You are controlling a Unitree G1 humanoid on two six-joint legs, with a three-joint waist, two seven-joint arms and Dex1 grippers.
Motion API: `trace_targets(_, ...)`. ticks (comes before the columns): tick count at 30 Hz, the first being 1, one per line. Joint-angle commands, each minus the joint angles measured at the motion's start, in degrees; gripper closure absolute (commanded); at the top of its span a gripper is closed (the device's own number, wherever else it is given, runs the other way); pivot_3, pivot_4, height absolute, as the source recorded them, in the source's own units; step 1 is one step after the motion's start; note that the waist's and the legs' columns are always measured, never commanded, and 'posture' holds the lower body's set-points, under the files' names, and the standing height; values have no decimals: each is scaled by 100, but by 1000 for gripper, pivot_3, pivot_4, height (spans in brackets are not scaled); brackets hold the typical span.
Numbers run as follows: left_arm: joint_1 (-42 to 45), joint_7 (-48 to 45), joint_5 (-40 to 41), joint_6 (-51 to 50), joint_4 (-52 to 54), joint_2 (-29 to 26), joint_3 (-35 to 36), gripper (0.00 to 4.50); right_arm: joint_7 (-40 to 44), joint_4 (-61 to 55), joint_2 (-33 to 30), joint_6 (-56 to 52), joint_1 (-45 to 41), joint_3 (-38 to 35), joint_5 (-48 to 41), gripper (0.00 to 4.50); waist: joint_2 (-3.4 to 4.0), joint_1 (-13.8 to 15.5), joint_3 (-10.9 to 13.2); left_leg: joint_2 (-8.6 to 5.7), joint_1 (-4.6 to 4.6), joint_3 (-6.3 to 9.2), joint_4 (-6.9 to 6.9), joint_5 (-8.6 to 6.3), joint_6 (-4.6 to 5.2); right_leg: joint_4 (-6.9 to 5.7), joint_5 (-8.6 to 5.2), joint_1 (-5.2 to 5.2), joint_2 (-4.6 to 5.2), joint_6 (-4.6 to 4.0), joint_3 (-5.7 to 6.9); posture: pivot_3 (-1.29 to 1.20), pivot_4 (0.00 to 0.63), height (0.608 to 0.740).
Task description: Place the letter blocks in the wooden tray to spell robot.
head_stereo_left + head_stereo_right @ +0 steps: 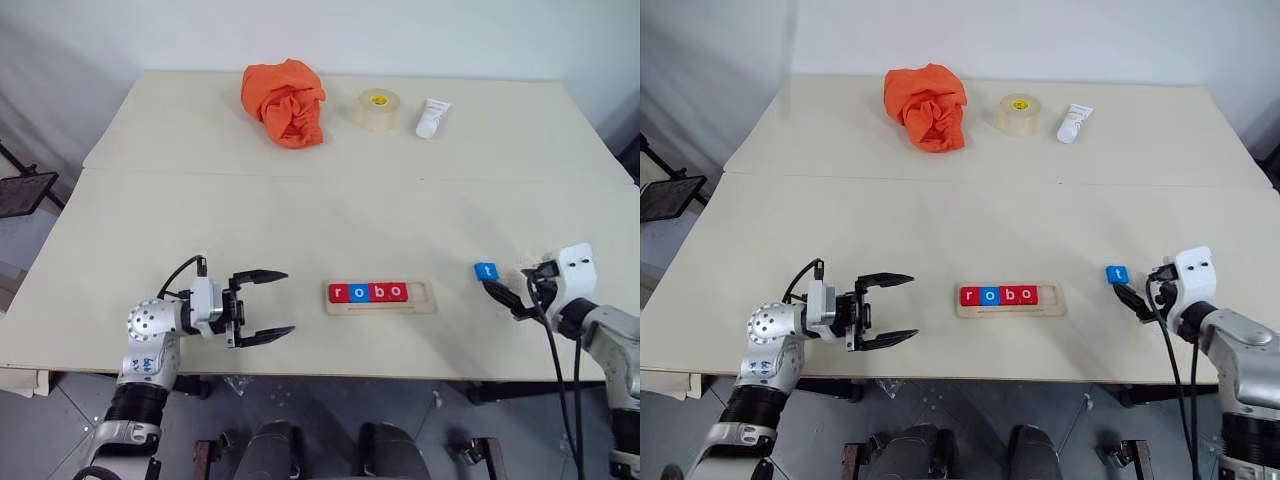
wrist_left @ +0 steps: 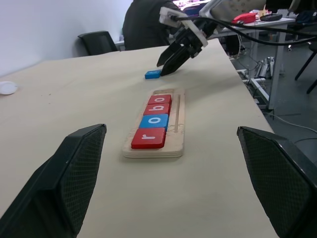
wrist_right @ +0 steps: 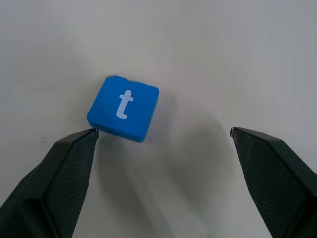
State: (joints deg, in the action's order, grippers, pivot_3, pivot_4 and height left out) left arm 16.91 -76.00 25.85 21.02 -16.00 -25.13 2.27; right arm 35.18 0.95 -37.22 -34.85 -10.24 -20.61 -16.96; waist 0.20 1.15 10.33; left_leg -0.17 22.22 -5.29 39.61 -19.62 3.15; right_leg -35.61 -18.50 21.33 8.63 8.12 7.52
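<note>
The wooden tray (image 1: 421,297) lies near the table's front edge, in the middle. Four letter blocks sit in it in a row: red r (image 1: 339,293), blue o (image 1: 357,293), red b (image 1: 377,292) and red o (image 1: 396,292). The tray's right end is bare. A blue t block (image 1: 486,271) lies flat on the table to the right of the tray. My right gripper (image 1: 507,299) is open just to the right of the t block (image 3: 124,107), one fingertip (image 3: 84,144) close to its corner. My left gripper (image 1: 288,301) is open and holds nothing, left of the tray and pointing at it.
At the back of the table are a crumpled orange cloth (image 1: 285,102), a roll of tape (image 1: 378,108) and a white tube (image 1: 432,118). A seam (image 1: 300,173) crosses the tabletop. The table's front edge (image 1: 400,375) runs just below the tray.
</note>
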Motion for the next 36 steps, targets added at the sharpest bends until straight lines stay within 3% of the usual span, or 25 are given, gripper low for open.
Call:
trace_targets(1,-106,104,67,-22,303,-70,93,0,-151,113,94,148,-86,72,21,32,0,-1,0,0,0,0,0,0,0,0,0,0,0,0,0,0,150,740)
trace_targets(14,-101,255,41,-9,342,-54,47,0,-370,161,546,176,-401,251,-131,32,0,-142,-1,7,-3,1,-5,1,-2,-2,0,1,-5,0,2,0,150,740)
trace_targets(29,-99,280,41,29,331,-25,26,0,-1604,-474,1486,58,-188,417,59,32,1,-139,-2,6,-3,2,-6,1,-3,-6,0,3,-5,0,0,0,150,740)
trace_targets(36,-114,239,62,33,338,-31,22,0,-2638,-887,2121,-23,-6,339,249,32,-7,-130,-7,4,-4,5,-8,1,-3,-8,0,3,-4,0,-1,0,150,740)
